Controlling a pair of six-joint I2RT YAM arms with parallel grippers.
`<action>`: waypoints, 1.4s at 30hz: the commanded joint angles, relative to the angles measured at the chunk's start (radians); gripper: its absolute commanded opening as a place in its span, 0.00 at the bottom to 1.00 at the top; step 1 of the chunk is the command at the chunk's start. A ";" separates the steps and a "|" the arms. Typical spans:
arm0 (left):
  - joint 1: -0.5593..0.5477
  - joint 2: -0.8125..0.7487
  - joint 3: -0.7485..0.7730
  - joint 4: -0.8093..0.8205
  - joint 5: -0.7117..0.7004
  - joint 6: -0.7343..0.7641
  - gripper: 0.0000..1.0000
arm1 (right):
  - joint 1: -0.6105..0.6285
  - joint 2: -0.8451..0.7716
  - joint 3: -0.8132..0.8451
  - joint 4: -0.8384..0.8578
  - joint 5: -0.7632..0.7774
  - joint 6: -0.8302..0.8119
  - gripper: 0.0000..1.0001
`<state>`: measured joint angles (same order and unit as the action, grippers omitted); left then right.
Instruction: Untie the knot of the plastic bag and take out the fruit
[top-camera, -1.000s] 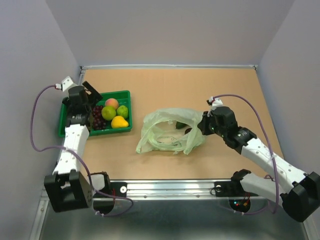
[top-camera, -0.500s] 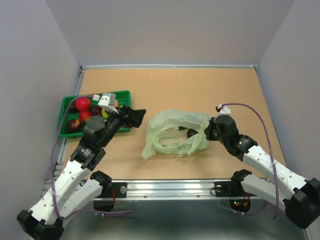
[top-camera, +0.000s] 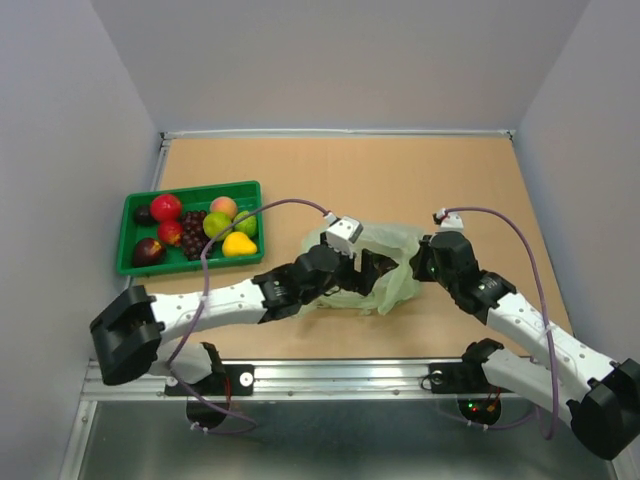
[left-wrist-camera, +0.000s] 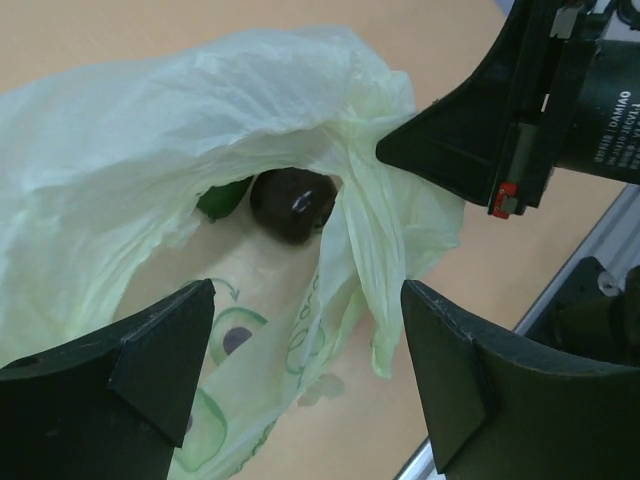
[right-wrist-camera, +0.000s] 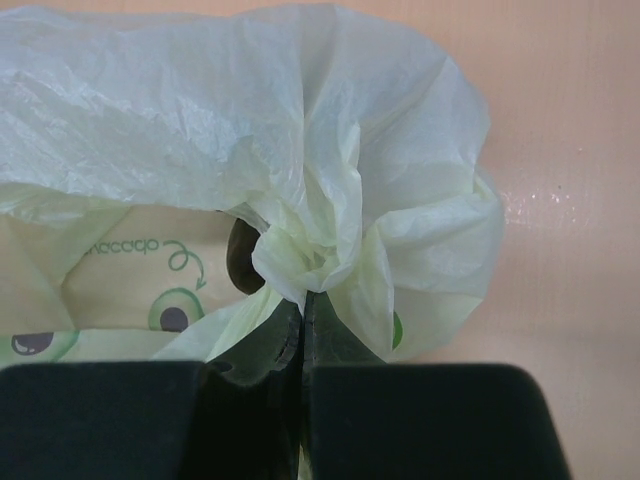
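The pale green plastic bag (top-camera: 385, 240) lies mid-table with its mouth open; no tied knot shows. My right gripper (top-camera: 414, 262) is shut on a bunched fold of the bag's right edge (right-wrist-camera: 310, 250). My left gripper (top-camera: 367, 267) is open at the bag's mouth, its fingertips (left-wrist-camera: 160, 340) spread wide over the lower lip. In the left wrist view a dark avocado (left-wrist-camera: 293, 203) and a bit of a green piece (left-wrist-camera: 225, 198) lie inside the bag (left-wrist-camera: 150, 130). The right wrist view shows the dark avocado (right-wrist-camera: 240, 262) behind the pinched fold.
A green tray (top-camera: 200, 188) at the left holds a red apple (top-camera: 166, 207), yellow pear (top-camera: 238, 244), lime-green fruit (top-camera: 217, 225), a peach (top-camera: 223, 206), grapes (top-camera: 192, 232) and other pieces. The left arm (top-camera: 220, 300) stretches across the table's front. Walls enclose the table.
My left arm has swung from the tray across to the bag's mouth, gripper open. My right gripper still pinches the bag's edge and has drawn it slightly rightward.
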<state>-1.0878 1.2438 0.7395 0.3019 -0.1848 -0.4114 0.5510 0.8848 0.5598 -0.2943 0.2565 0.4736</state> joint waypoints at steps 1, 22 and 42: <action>-0.034 0.121 0.092 0.177 -0.111 0.063 0.84 | 0.006 -0.018 0.045 0.040 -0.045 -0.035 0.01; 0.026 0.632 0.166 0.649 -0.257 0.302 0.84 | 0.004 0.008 0.068 0.032 -0.207 -0.075 0.00; 0.083 0.895 0.230 0.882 -0.170 0.312 0.32 | 0.004 0.023 0.054 0.030 -0.339 -0.093 0.00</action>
<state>-1.0039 2.1391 0.9516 1.0649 -0.3717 -0.1116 0.5510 0.9176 0.5610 -0.2863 -0.0677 0.3954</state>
